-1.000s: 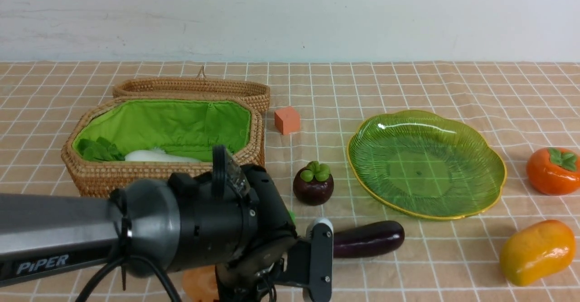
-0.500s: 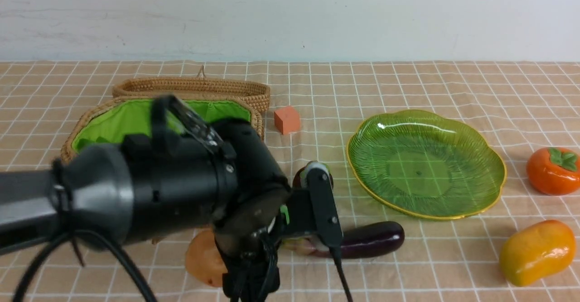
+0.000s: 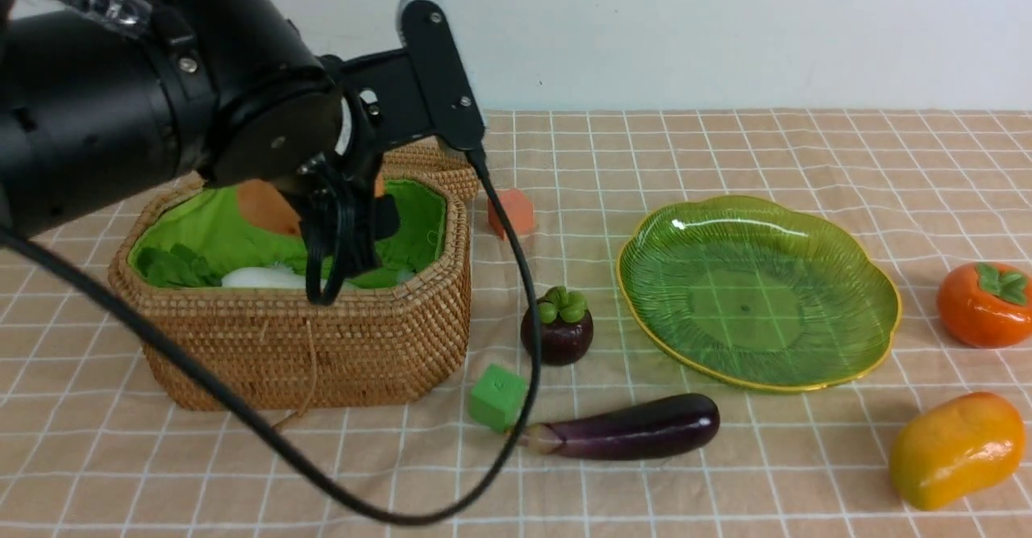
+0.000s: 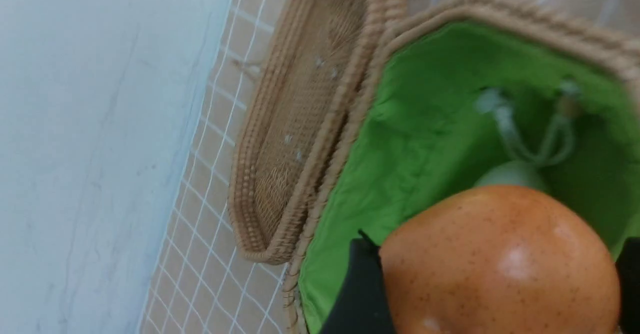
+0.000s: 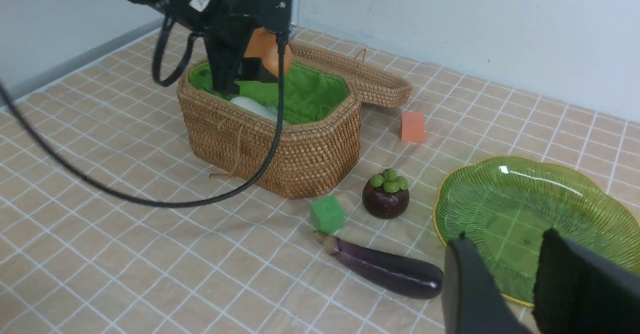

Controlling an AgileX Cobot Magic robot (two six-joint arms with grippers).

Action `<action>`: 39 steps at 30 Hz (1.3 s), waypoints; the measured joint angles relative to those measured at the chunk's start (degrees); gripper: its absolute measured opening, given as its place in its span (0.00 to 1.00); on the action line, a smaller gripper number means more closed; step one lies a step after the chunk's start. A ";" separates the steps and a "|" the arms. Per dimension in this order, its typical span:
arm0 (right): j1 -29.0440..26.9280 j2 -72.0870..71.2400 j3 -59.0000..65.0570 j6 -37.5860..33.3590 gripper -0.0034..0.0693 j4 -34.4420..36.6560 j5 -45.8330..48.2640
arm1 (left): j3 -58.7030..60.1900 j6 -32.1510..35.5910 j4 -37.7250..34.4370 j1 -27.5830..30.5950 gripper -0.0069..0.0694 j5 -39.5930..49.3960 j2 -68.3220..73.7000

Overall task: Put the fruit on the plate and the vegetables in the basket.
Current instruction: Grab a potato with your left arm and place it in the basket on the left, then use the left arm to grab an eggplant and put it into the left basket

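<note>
Front view: your left end effector (image 3: 326, 211) hangs above the open basket (image 3: 322, 344), pinching the potato (image 3: 266, 207). The radish (image 3: 266, 278) lies inside on the green lining (image 3: 210, 231). On the counter (image 3: 726, 159), the mangosteen (image 3: 558, 328) stands between basket and plate (image 3: 758, 288). The eggplant (image 3: 637, 427) lies nearer you. The persimmon (image 3: 984, 304) and mango (image 3: 955, 448) sit right of the plate.

Left wrist view: the potato fills the gap between the black fingers (image 4: 360, 294), over the lining. The lid (image 4: 300, 123) lies flat behind the basket.

Right wrist view: your right end effector (image 5: 520, 284) has its jaws partly spread and grips nothing. The plate shows through the gap.
</note>
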 joint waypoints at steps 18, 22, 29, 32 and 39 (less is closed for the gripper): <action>0.00 0.00 -2.40 5.51 0.34 -9.91 3.96 | 0.00 -14.67 -4.87 2.94 0.91 5.42 2.56; 0.00 0.00 -2.81 6.71 0.35 -10.60 5.17 | 0.00 -13.59 -11.55 -2.14 0.73 8.91 0.08; 0.00 0.00 -2.85 7.14 0.36 -10.37 8.50 | -5.86 -8.67 -32.77 -15.62 0.31 10.31 4.88; 0.00 0.00 -2.85 7.14 0.36 -10.10 9.77 | -10.95 -4.65 -35.67 -17.16 0.29 12.09 12.41; 0.00 -0.51 -2.85 7.14 0.36 -9.28 12.83 | -16.63 8.12 -35.67 -17.14 0.60 10.35 26.09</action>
